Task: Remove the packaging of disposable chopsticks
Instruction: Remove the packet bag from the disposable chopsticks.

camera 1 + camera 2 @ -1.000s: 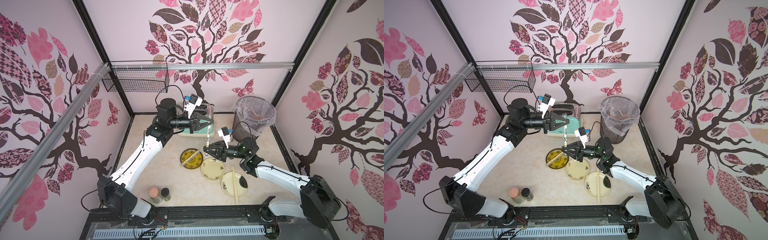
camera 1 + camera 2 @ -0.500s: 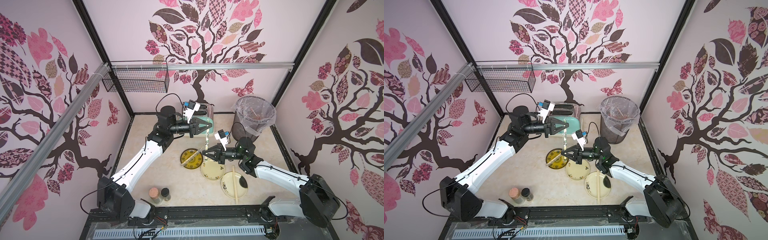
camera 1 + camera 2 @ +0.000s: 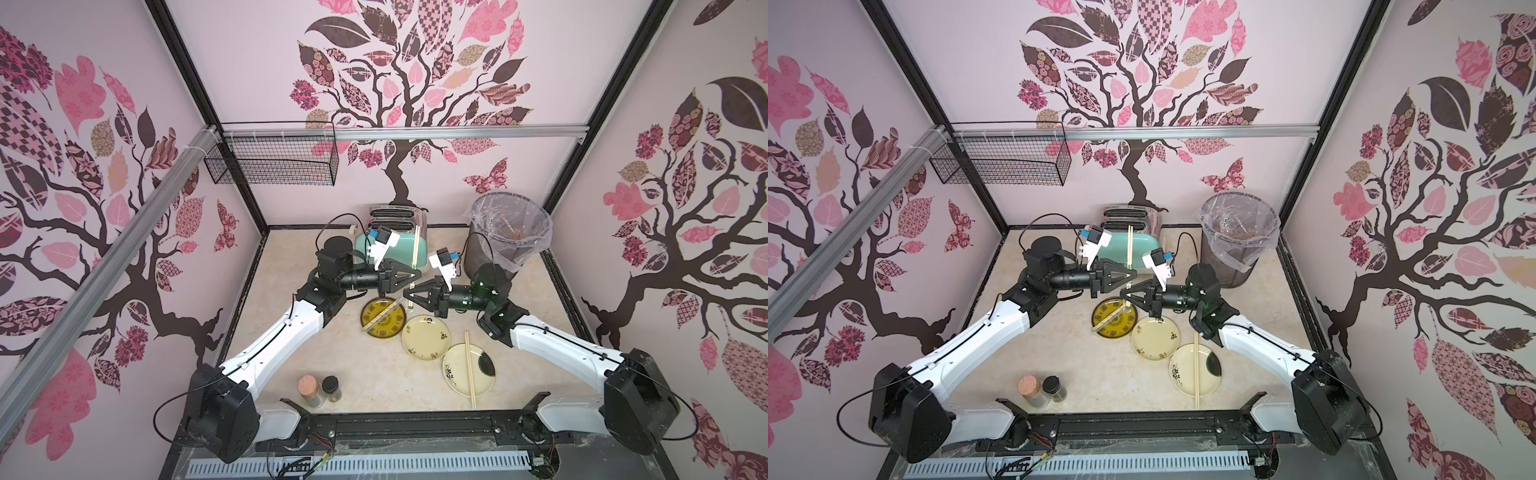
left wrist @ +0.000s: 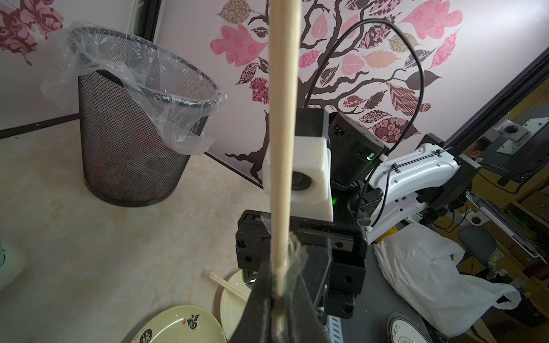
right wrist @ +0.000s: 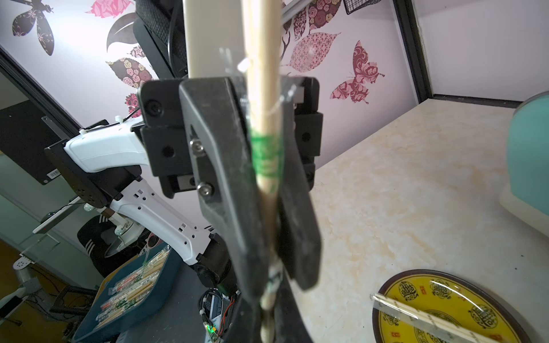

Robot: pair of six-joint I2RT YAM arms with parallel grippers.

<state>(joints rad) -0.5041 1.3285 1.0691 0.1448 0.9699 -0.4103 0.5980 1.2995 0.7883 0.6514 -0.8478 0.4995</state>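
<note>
1. Standing upright in mid-air: held pair (image 3: 415,249) of chopsticks. Its top end is in front of the toaster (image 3: 403,255) and its low end is over the far rim of the yellow plate (image 3: 395,327).
2. Sleeve (image 5: 266,154) is clear with green print and bunched on the pair's lower part. The upper length is bare wood.
3. Left pincer (image 3: 412,277) is clamped on the pair at the bunched sleeve. Right pincer (image 3: 409,293) is clamped just below, on the sleeved end. The tips meet head-on, nearly touching.
4. Three plates sit in a diagonal row with rims close together.
   - The yellow plate carries a wrapped pair (image 3: 383,314) that overhangs its rim.
   - The mid plate (image 3: 426,336) comes next.
   - The near plate (image 3: 451,374) carries a bare pair (image 3: 468,370) that overhangs both rims. Its end is near the surface's front edge.
5. Bin (image 4: 127,148) stands in the far right corner, apart from both pincers.
6. Open surface (image 3: 365,374) lies left of the plates and along the front edge. Two jars (image 3: 320,388) stand there.
</note>
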